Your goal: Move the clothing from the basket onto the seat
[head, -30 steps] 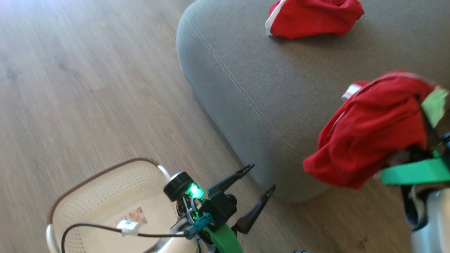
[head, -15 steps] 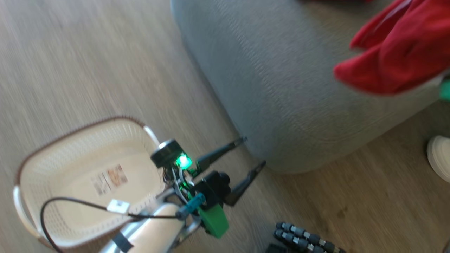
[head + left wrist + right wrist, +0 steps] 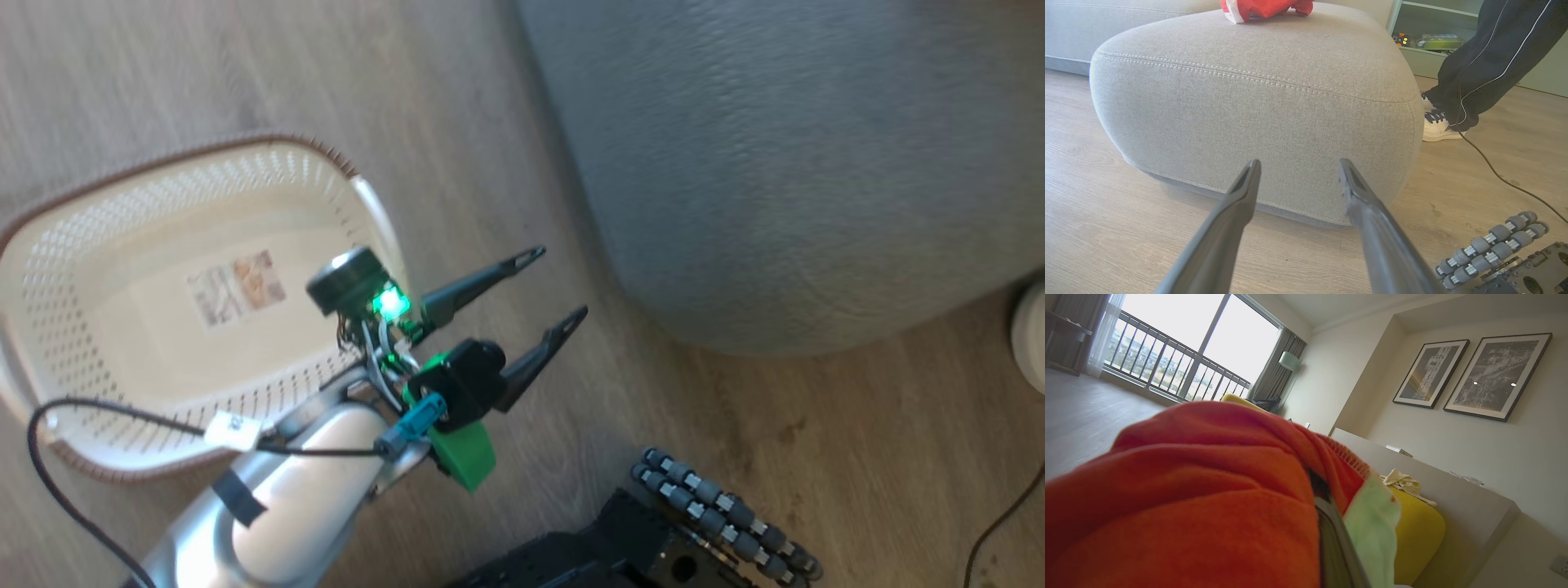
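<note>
Risk: bright red soft garment (image 3: 1188, 490) bunched over right jaws, which are pressed together on it (fingertips buried in cloth). At release fabric may cling to finger and drag back, or drop to wooden floor (image 3: 204, 65) if let go short of large grey woven-fabric seat (image 3: 1257, 81) edge. Cannot tell if it hangs over seat. Person's white shoe (image 3: 1439, 126) near seat corner. Left jaws spread wide, empty, low before seat front. Other red white-trimmed garment (image 3: 1265, 6) lies at seat's far edge. In cream perforated plastic basket (image 3: 122, 192): no clothing, only paper label (image 3: 237, 286) on bottom.
</note>
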Motion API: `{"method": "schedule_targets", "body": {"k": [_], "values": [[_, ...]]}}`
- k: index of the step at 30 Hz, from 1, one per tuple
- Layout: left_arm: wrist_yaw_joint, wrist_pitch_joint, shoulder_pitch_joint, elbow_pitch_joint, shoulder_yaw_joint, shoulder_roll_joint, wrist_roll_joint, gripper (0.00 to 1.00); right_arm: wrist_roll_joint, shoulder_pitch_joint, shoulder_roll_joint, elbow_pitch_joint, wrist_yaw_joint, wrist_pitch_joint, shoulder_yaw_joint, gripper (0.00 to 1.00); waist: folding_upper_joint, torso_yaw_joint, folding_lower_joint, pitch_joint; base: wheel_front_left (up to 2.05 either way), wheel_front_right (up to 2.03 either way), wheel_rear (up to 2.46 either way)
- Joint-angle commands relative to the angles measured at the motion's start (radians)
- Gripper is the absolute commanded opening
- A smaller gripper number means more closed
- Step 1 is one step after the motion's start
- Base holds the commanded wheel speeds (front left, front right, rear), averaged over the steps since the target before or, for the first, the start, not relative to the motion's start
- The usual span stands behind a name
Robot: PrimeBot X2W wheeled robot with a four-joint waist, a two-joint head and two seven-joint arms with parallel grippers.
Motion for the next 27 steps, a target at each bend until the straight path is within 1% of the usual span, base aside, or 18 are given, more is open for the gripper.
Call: {"method": "schedule_targets", "body": {"k": [1,3,4,6,8,11,13,14,16,19,25,27], "values": [[-0.001,-0.005,-0.021,-0.041,0.010,0.011,-0.002,1.00,-0.007,-0.046,-0.047,-0.005,0.000,0.009,-0.012,0.00,0.0000,0.050,-0.0004,0.055,0.00,0.00,0.00],[-0.001,-0.005,-0.038,-0.042,0.012,0.015,-0.004,1.00,-0.017,-0.115,-0.071,0.057,0.000,0.017,-0.031,0.00,0.0000,0.068,-0.0004,0.077,0.00,0.00,0.00],[0.004,-0.005,-0.048,-0.045,0.026,0.014,-0.008,1.00,-0.029,-0.168,-0.088,0.130,0.000,0.029,-0.051,0.00,0.0000,0.085,-0.0004,0.091,0.00,0.00,0.00],[0.008,-0.005,-0.058,-0.050,0.039,0.010,-0.012,1.00,-0.030,-0.208,-0.101,0.214,0.000,0.043,-0.069,0.00,0.0000,0.103,-0.0004,0.102,0.00,0.00,0.00],[0.009,-0.005,-0.068,-0.052,0.042,0.006,-0.011,1.00,-0.029,-0.233,-0.112,0.305,0.000,0.058,-0.094,0.00,0.0000,0.124,-0.0004,0.112,0.00,0.00,0.00],[0.008,-0.005,-0.077,-0.053,0.043,0.003,-0.010,1.00,-0.072,-0.260,-0.135,0.411,0.000,0.056,-0.139,0.00,0.0000,0.150,-0.0004,0.127,0.00,0.00,0.00],[0.010,-0.005,-0.077,-0.053,0.049,0.001,-0.011,1.00,-0.121,-0.270,-0.146,0.476,0.000,0.055,-0.149,0.00,0.0000,0.161,-0.0004,0.138,0.00,0.00,0.00],[0.011,-0.005,-0.075,-0.054,0.052,-0.002,-0.014,1.00,-0.148,-0.276,-0.152,0.504,0.000,0.056,-0.151,0.00,0.0000,0.167,-0.0004,0.142,0.00,0.00,0.00],[0.010,-0.005,-0.071,-0.056,0.060,-0.012,-0.029,1.00,-0.173,-0.299,-0.157,0.554,0.000,0.058,-0.187,0.00,0.0000,0.181,-0.0004,0.153,0.00,0.00,0.00],[0.008,-0.005,-0.081,-0.065,0.048,-0.017,-0.018,1.00,-0.226,-0.321,-0.171,0.621,0.000,0.072,-0.238,0.00,0.0000,0.201,-0.0004,0.170,0.00,0.00,0.00],[0.004,-0.005,-0.086,-0.080,0.039,-0.035,-0.026,1.00,-0.300,-0.338,-0.188,0.744,0.000,0.129,-0.431,0.00,0.0000,0.233,-0.0004,0.192,0.00,0.00,0.00],[0.004,-0.005,-0.087,-0.083,0.038,-0.040,-0.027,1.00,-0.329,-0.342,-0.183,0.772,0.000,0.142,-0.457,0.00,0.0000,0.239,-0.0004,0.197,0.00,0.00,0.00]]}}
